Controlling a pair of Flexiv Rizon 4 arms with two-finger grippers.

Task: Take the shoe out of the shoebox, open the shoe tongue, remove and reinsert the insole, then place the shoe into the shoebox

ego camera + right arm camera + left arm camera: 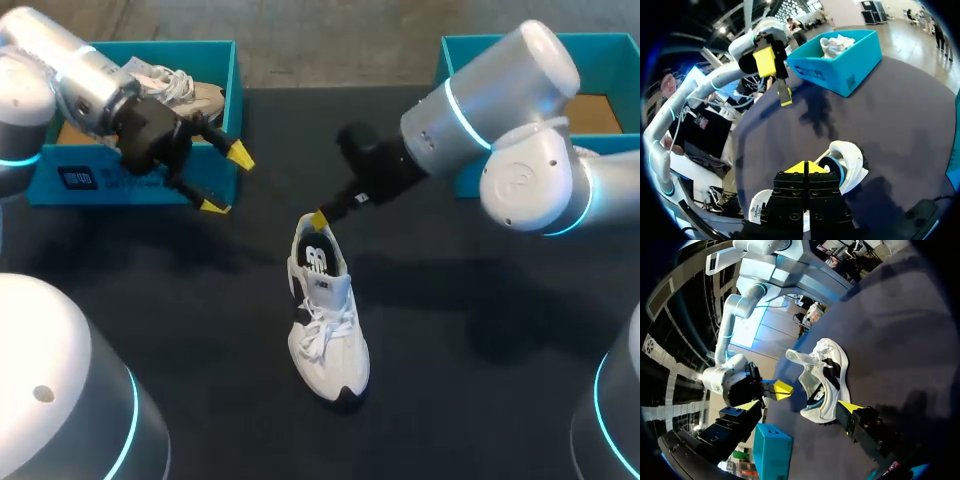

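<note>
— How does your right pincer stand?
— My right pincer (804, 167) has its yellow tips pressed together, nothing visible between them. It sits right at the heel of the shoe (325, 320), which stands on its sole on the table (450, 350), laces up, toe pointing away from the pincer.
— And the left?
— My left pincer (227, 181) hangs wide open and empty, well apart from the shoe, just in front of the teal shoebox (215, 60), where a second shoe (175, 85) lies.
</note>
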